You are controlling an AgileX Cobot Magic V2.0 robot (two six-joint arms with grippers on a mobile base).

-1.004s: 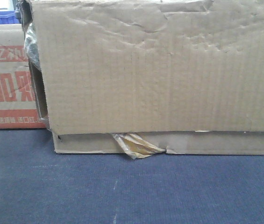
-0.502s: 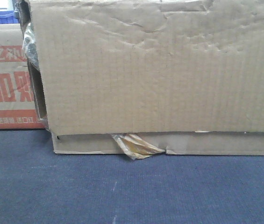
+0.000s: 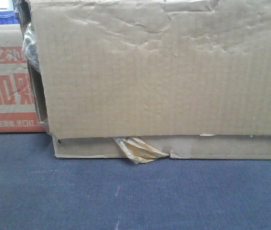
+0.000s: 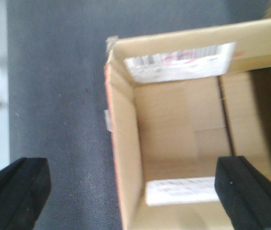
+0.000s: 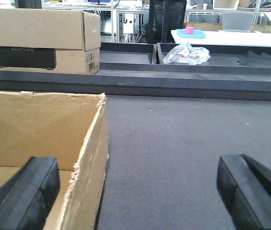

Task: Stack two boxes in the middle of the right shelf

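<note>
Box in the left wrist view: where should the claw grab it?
By its side wall, coming from above. The box is open on top, so that thin upright wall stands bare. The left claw is open and straddles it, one finger over the carpet, one over the inside, so it would probably just lower and shut.

The left claw is seen spread wide open, its two black fingers placed at 7 and 5 o'clock in the wrist view. The right claw is likewise spread wide, fingers at 7 and 5 o'clock.
</note>
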